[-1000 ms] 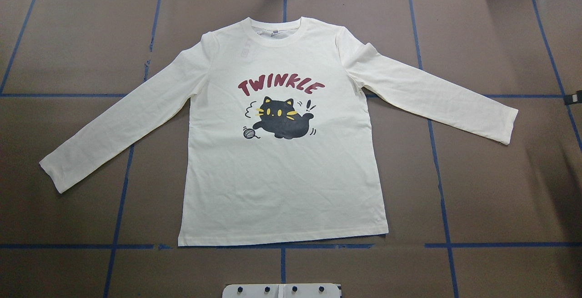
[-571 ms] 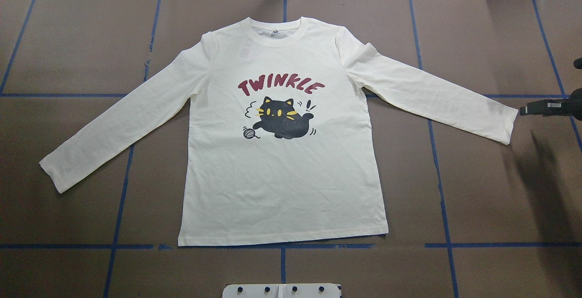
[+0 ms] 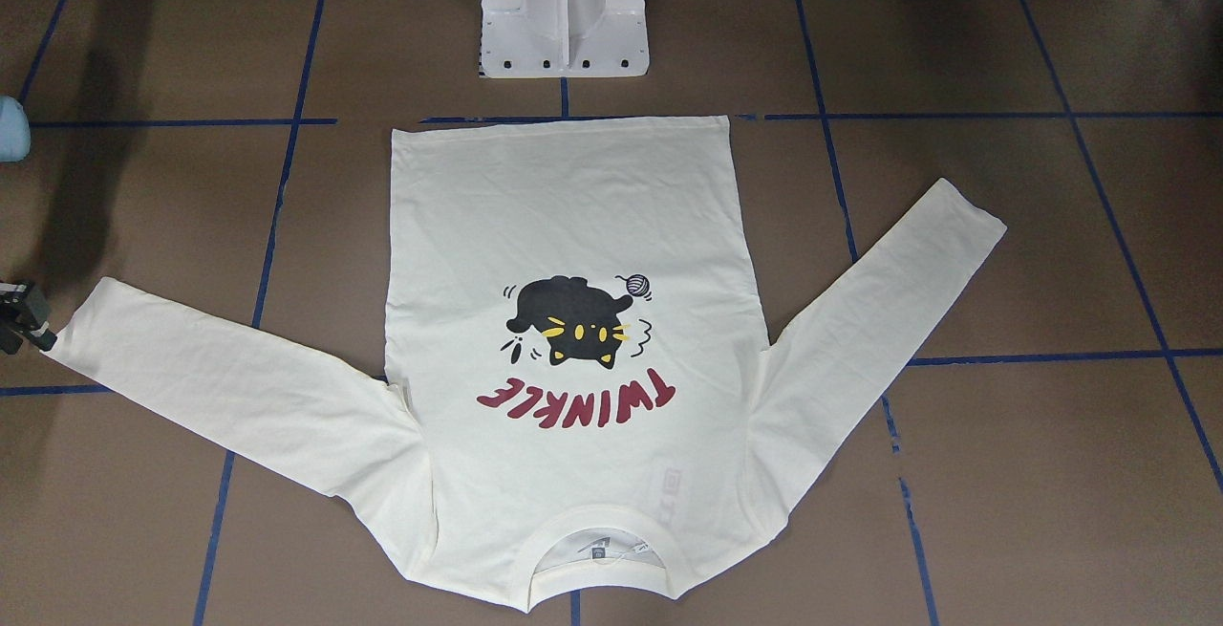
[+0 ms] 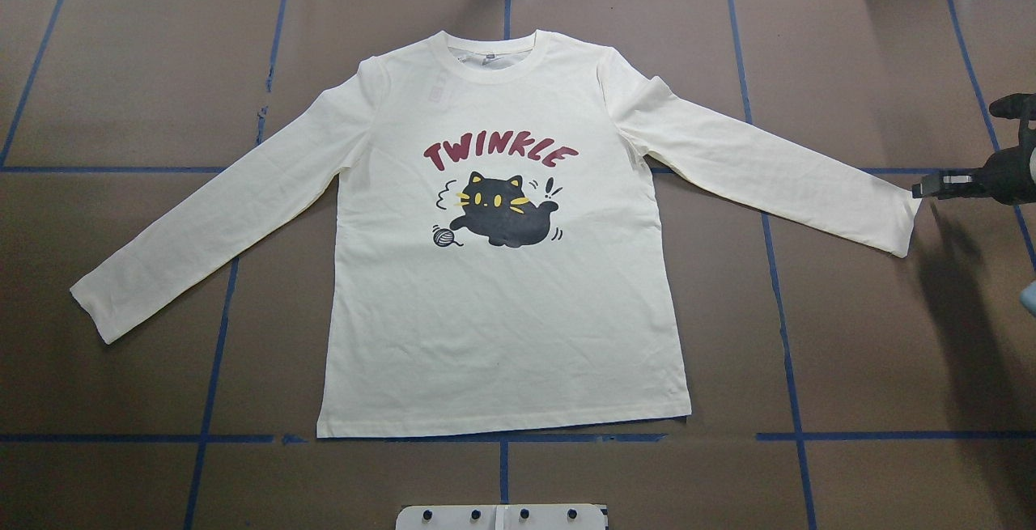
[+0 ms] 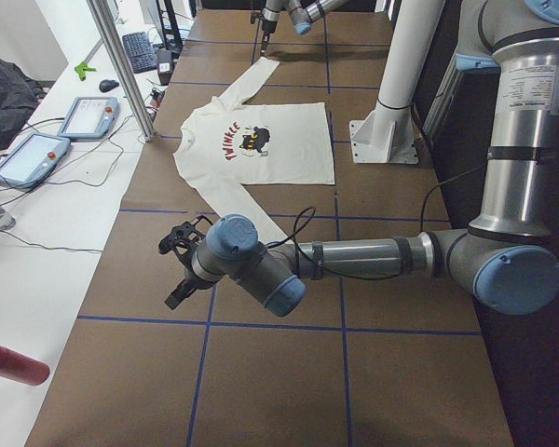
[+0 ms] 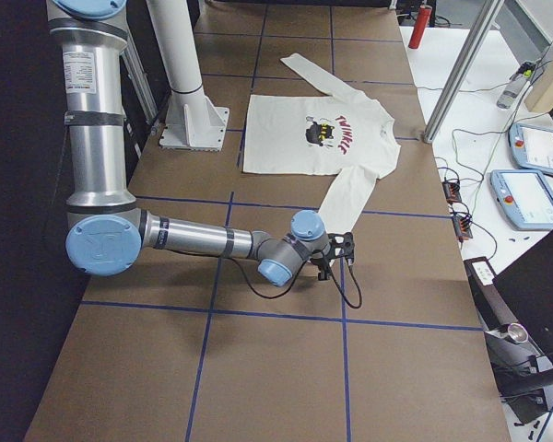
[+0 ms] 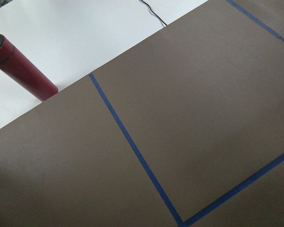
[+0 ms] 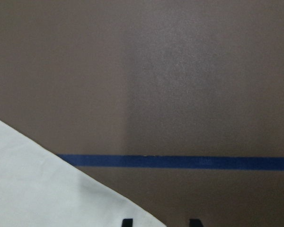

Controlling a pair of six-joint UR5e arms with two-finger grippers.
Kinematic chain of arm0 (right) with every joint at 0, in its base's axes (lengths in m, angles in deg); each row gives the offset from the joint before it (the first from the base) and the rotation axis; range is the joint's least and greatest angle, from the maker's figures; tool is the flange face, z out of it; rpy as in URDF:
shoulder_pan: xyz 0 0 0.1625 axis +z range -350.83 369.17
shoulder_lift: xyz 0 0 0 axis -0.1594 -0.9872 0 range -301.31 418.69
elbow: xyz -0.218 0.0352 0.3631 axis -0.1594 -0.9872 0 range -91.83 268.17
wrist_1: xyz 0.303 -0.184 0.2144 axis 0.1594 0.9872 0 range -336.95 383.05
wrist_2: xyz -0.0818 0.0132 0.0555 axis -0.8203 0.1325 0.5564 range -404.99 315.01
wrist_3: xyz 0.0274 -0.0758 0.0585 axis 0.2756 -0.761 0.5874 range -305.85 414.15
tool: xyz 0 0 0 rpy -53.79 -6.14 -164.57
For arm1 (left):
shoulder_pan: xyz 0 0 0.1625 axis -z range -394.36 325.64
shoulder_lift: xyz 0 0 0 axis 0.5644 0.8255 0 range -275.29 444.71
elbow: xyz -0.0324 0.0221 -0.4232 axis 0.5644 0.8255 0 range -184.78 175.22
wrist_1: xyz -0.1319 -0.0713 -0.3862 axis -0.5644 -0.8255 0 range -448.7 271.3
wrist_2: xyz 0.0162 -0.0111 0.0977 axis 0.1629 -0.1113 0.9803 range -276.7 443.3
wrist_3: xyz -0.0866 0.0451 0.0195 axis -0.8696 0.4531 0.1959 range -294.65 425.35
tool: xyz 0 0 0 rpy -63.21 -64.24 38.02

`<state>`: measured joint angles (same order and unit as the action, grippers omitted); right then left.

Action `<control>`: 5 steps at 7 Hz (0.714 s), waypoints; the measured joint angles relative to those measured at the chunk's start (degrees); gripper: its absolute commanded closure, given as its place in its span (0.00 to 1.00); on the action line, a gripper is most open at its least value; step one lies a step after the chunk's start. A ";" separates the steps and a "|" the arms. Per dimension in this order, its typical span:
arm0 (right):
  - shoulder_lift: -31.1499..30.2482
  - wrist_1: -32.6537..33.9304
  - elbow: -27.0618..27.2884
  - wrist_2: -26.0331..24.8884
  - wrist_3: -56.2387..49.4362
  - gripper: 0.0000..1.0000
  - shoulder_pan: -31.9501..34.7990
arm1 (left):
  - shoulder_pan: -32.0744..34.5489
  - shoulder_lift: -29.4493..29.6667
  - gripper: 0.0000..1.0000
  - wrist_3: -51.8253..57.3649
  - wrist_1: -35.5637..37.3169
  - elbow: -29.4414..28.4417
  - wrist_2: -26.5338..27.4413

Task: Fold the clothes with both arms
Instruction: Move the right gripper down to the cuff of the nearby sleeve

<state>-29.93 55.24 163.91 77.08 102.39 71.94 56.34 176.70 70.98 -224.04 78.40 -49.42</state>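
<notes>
First grasp pending. Right gripper (image 4: 921,188), fingers apart, empty, beside shirt (image 4: 502,328) cuff (image 4: 900,226); next, pinch it. Left gripper (image 5: 175,293) far from shirt, empty, open or closed unreadable.

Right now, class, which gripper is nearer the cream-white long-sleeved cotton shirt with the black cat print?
Right. The right gripper sits at one sleeve cuff of the shirt; the left gripper hangs over brown table, beyond the other cuff.

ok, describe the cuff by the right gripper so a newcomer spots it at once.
Find the cream shirt lying flat, cat print up, on the brown table. Follow the sleeve on the overhead view's right, out to its cuff. Unlike the other cuff, which lies alone, this one has the right gripper at its edge, jaws open.
</notes>
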 measured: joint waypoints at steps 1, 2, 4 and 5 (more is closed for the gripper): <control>0.48 0.04 -0.39 -0.13 0.02 0.53 -0.12 | 0.00 -0.03 0.00 0.00 -0.06 -0.02 0.00; 1.22 0.08 -0.96 -0.20 0.06 0.53 -0.26 | 0.00 -0.04 0.00 -0.01 -0.09 -0.02 0.00; 2.02 0.09 -1.48 -0.24 0.16 0.56 -0.47 | 0.00 0.02 0.00 -0.01 -0.10 0.02 -0.04; 2.12 0.07 -1.49 -0.25 0.35 0.57 -0.59 | 0.00 0.02 0.00 -0.01 -0.10 0.02 -0.02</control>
<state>-27.81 55.32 162.42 76.83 102.75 71.35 56.34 176.72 70.97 -224.13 78.41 -49.44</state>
